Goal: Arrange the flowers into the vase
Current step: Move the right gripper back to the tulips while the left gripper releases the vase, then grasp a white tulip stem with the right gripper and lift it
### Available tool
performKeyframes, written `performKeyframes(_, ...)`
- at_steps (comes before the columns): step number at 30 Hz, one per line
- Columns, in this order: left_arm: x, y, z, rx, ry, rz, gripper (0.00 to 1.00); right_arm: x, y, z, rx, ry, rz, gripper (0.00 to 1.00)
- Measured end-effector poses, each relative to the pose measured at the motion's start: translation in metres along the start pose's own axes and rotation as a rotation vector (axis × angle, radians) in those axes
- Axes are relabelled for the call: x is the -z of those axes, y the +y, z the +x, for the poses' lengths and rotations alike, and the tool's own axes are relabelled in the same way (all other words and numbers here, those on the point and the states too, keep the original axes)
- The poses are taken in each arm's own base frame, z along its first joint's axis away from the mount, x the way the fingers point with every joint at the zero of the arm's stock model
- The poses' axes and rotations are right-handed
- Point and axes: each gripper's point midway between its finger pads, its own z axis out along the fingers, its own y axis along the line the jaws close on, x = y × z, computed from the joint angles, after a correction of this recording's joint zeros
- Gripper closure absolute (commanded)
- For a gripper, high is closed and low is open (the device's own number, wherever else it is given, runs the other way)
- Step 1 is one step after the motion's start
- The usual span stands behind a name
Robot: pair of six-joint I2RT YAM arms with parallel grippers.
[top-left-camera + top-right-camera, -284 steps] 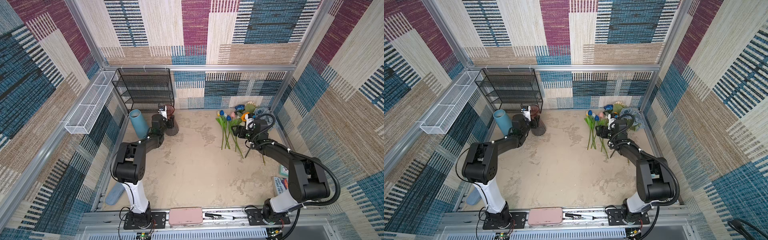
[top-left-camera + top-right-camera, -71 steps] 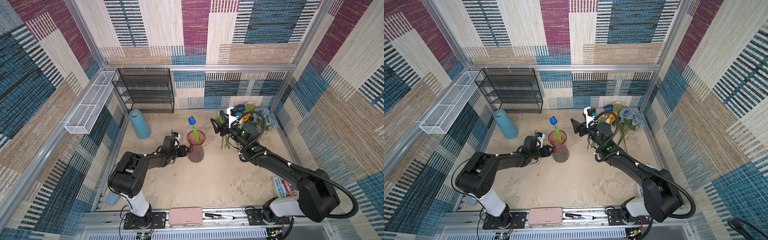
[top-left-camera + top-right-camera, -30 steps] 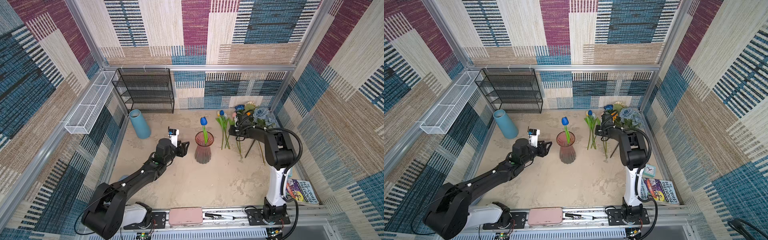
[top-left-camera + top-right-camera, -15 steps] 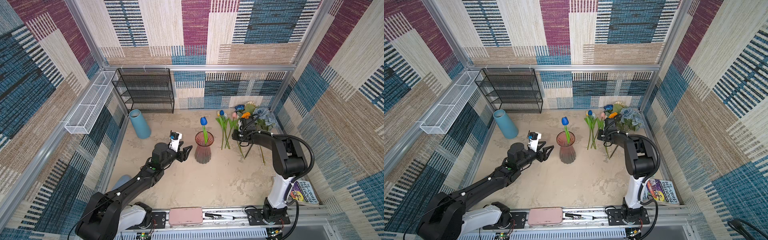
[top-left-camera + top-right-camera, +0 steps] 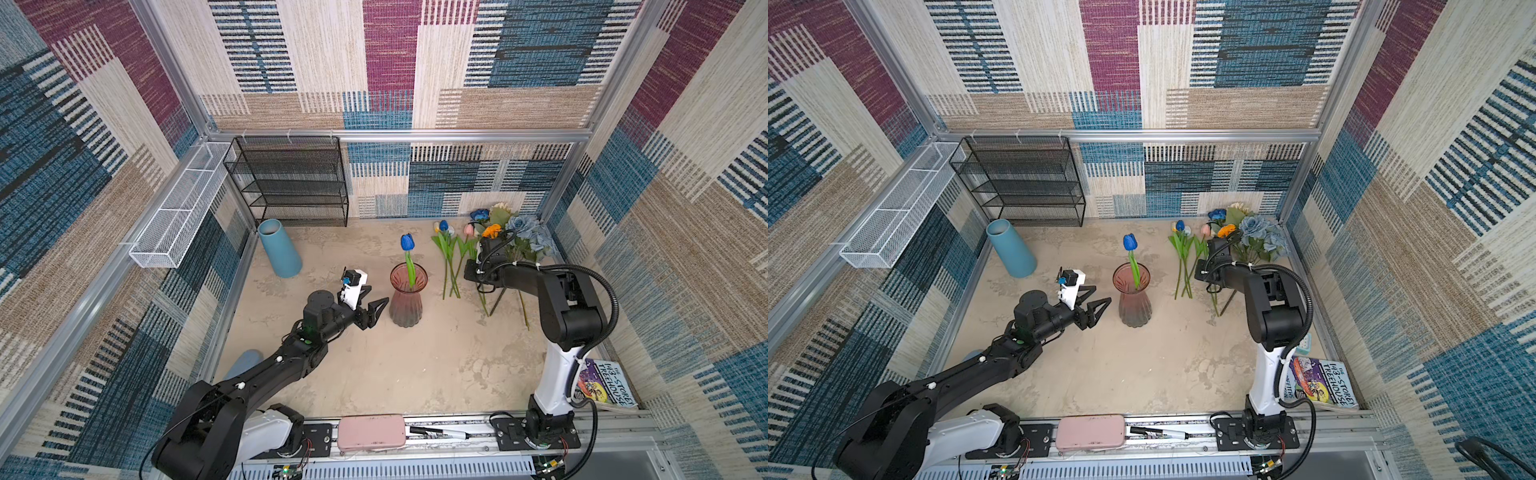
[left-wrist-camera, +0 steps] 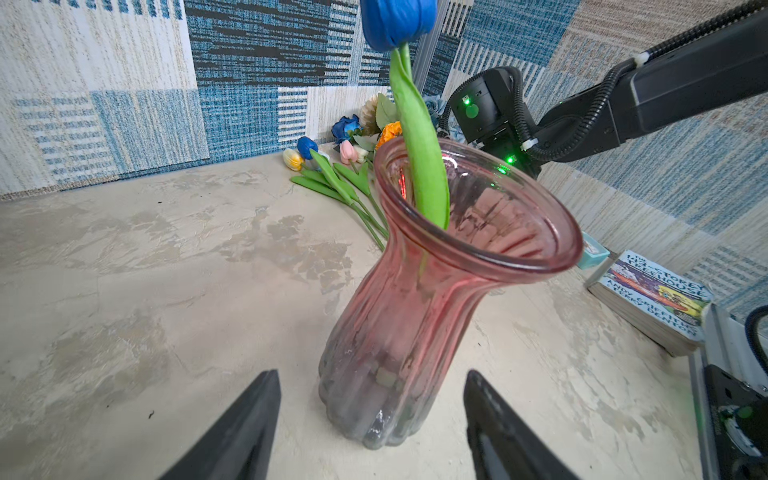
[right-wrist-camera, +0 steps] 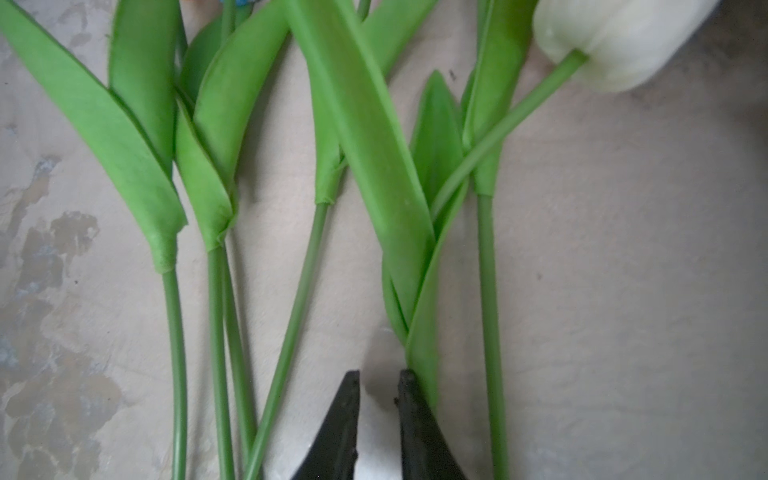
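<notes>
One flower is in so far: the blue tulip [image 5: 407, 243] stands in the pink glass vase [image 5: 405, 309] at mid-desk [image 5: 395, 365]. Its stem foot is down inside and its bloom is up. The long axis is near vertical and leans a little on the flared rim; the narrow neck is probably what keeps it from toppling.

The left fingers [image 6: 249, 424] are part open just to the left of the vase, clear of the glass and holding nothing. My reading is that they are placed to brace the vase when the next stem goes in.

The remaining tulips [image 5: 451, 257] lie flat on the right arm's side of the vase. Their stems are roughly parallel, blooms toward the back wall and cut ends toward the front rail. The rose and sunflower bunch [image 5: 519, 232] lies just beyond them in the corner.

The right fingers [image 7: 415, 424] are low over the tulip stems and nearly together. Bare desk shows in the narrow gap, and a leaf base lies just beside one finger. No stem is gripped that I can see. The spacing between stems should allow a single pick.
</notes>
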Motion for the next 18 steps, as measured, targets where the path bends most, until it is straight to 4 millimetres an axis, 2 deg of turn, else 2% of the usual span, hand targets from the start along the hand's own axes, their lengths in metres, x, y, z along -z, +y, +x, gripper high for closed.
performKeyframes(2, 0.000, 0.000, -0.002, -0.004, -0.007, 0.001, 0.27, 0.010, 0.001, 0.000, 0.000, 0.004, 0.001, 0.72)
performKeyframes(6, -0.001, 0.000, -0.004, -0.007, -0.011, 0.001, 0.27, 0.044, 0.011, -0.023, 0.004, -0.077, -0.029, 0.68)
performKeyframes(8, -0.002, 0.000, -0.005, -0.009, -0.014, 0.002, 0.27, 0.052, 0.013, -0.029, 0.005, -0.100, -0.034, 0.68)
performKeyframes(11, -0.003, 0.000, -0.007, -0.011, -0.020, 0.005, 0.27, 0.048, 0.009, -0.029, 0.004, -0.094, -0.010, 0.68)
performKeyframes(18, 0.001, -0.004, -0.021, -0.044, -0.053, 0.013, 0.27, 0.017, -0.007, -0.015, -0.001, -0.032, 0.058, 0.68)
